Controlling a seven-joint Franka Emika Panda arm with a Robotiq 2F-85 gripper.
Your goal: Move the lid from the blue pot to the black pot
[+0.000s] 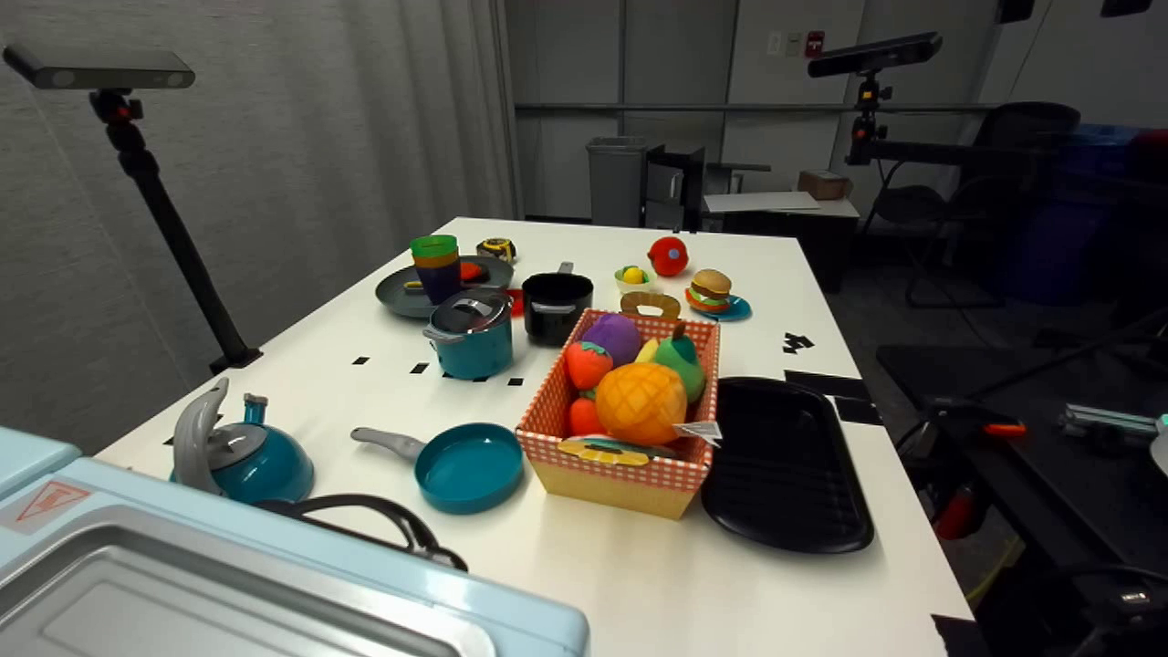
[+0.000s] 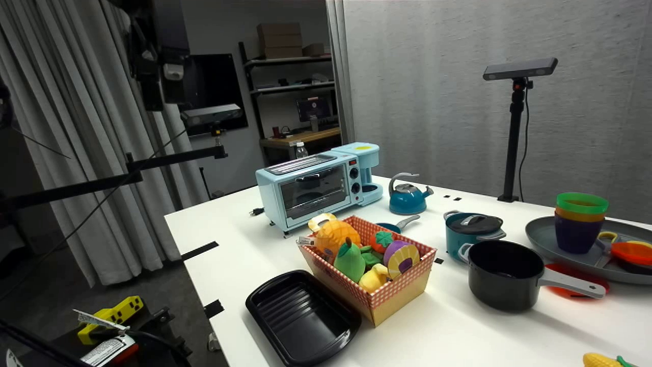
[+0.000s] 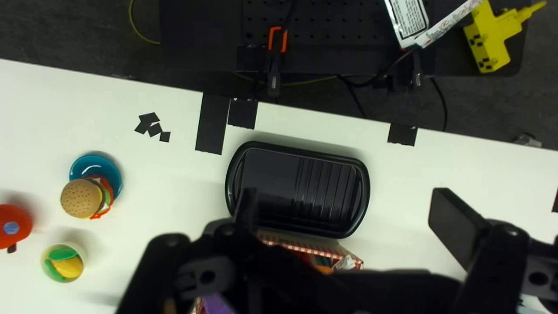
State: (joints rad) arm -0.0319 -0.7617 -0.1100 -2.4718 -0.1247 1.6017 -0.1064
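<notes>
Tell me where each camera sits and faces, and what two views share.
Wrist view: above the table, facing down at the black baking tray; the open pincer shows.
An exterior view: behind the toaster oven, looking along the table; the pincer is out of view.
An exterior view: nearer the black pot, facing the toaster oven; possibly the pincer, upper left.
Both exterior views share the lidded blue pot.

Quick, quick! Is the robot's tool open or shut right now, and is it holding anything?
Tool: open, holding nothing.
</notes>
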